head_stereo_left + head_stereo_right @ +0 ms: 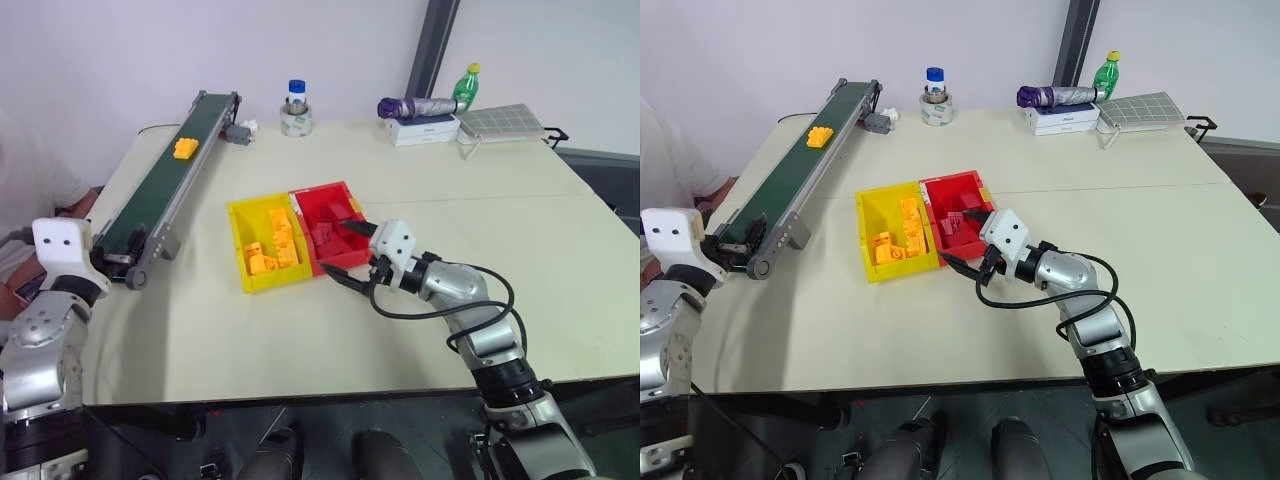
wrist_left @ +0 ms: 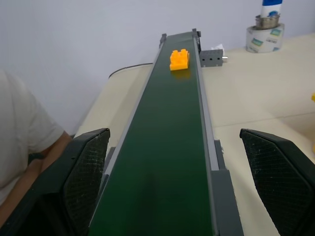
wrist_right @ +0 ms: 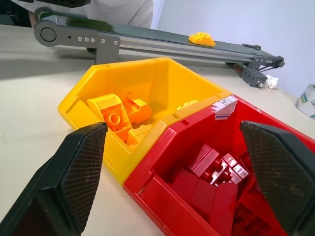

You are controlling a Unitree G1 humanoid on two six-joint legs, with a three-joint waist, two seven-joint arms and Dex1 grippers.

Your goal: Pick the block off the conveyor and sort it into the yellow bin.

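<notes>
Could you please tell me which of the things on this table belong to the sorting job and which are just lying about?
Belonging to the job:
- block
- conveyor
- yellow bin
- red bin
- left gripper, open at the belt's near end

Just lying about:
- tape roll
- green bottle
- folded umbrella

Bright even indoor light, soft faint shadows, sharp focus, no glare
</notes>
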